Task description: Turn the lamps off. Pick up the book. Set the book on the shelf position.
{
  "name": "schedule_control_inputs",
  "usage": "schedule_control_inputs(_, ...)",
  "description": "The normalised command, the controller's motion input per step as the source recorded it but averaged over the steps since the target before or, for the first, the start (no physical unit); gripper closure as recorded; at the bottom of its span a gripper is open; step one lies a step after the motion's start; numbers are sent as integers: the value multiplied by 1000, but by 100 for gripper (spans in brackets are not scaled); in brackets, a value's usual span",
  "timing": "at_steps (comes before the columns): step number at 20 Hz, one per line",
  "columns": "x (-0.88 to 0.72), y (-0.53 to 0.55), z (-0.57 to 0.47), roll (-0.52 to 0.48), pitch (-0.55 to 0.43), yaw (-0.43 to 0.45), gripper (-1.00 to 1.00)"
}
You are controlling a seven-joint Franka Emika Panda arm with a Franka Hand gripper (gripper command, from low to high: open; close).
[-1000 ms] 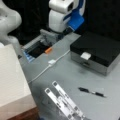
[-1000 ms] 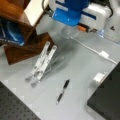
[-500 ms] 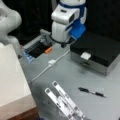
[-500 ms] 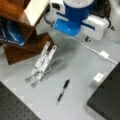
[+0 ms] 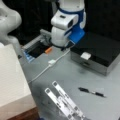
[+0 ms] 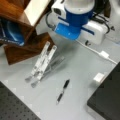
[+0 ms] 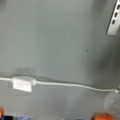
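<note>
One grey table (image 5: 75,75) bears a white cord (image 7: 70,85); pincer state cannot be told.

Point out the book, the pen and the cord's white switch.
book (image 5: 11,75), a front view, middle of its white page.
pen (image 6: 63,90), a front view, middle of its barrel.
cord's white switch (image 7: 22,83), wrist view, its top face.

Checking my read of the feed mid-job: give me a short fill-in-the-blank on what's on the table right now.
1. The pen lies between the folding metal stand and the black ____.
2. The white inline switch sits on a thin white ____.
3. The book lies on a ____ wooden shelf.
4. In the wrist view, the gripper is ____.

Missing words: box; cable; reddish-brown; not visible
</note>
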Motion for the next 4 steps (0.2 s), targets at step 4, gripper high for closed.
schedule_control_inputs(4, -198, -51, -140, 71, -166, -139, -100)
